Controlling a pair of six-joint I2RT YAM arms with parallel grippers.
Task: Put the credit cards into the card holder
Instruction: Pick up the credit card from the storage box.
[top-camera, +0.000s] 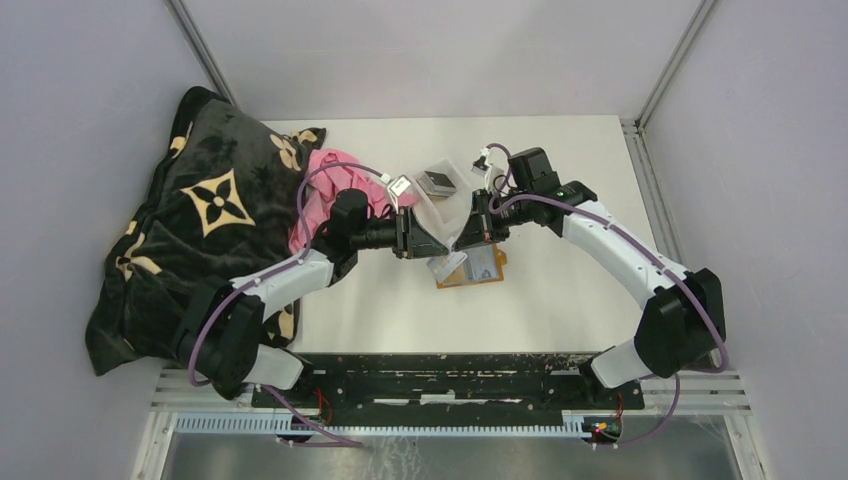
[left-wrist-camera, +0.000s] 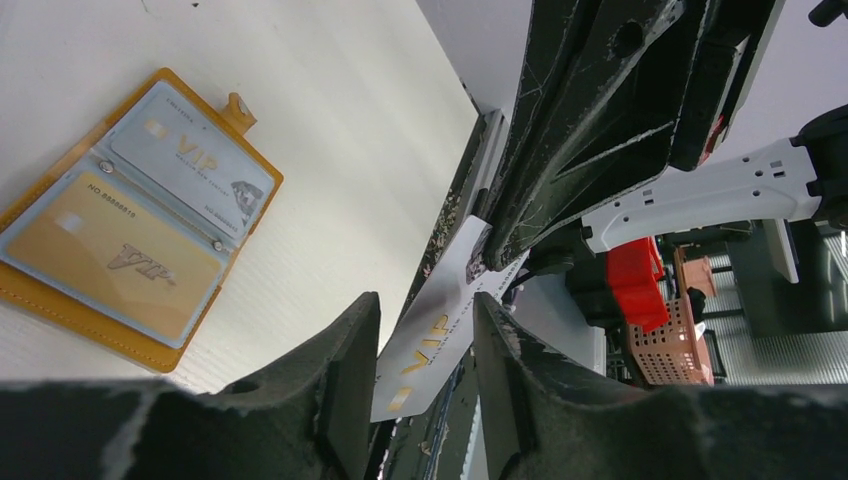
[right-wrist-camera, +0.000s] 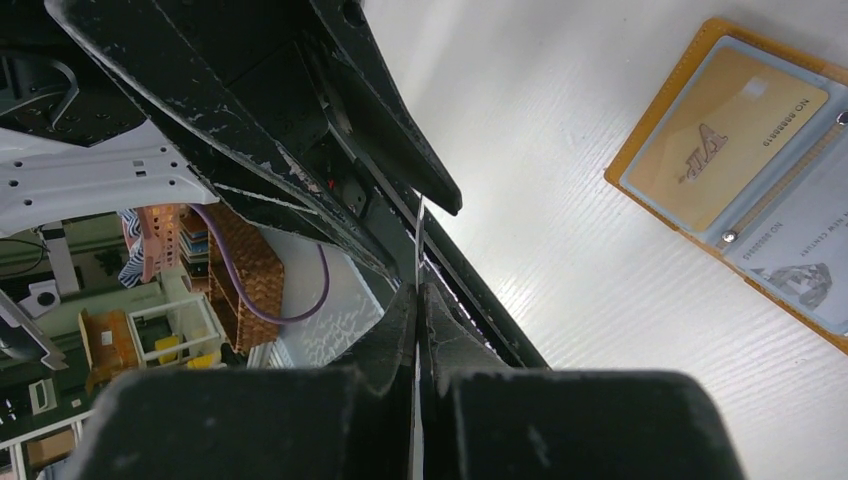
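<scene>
The orange card holder (top-camera: 470, 270) (left-wrist-camera: 130, 215) (right-wrist-camera: 760, 190) lies open on the white table, a gold card and a silver card in its clear pockets. Just above it the two grippers meet in the air. My right gripper (right-wrist-camera: 418, 300) (top-camera: 468, 232) is shut on a silver credit card (left-wrist-camera: 440, 330), which the right wrist view shows edge-on (right-wrist-camera: 418, 240). My left gripper (left-wrist-camera: 425, 320) (top-camera: 425, 240) is open, its fingers on either side of that card's free end, with a gap on the right side. More dark credit cards (top-camera: 437, 181) lie behind the grippers.
A clear plastic tray (top-camera: 452, 203) holding the dark cards sits behind the grippers. A pink cloth (top-camera: 325, 180) and a large black patterned pillow (top-camera: 200, 220) fill the left side. The table's right edge meets a metal frame (top-camera: 640, 170).
</scene>
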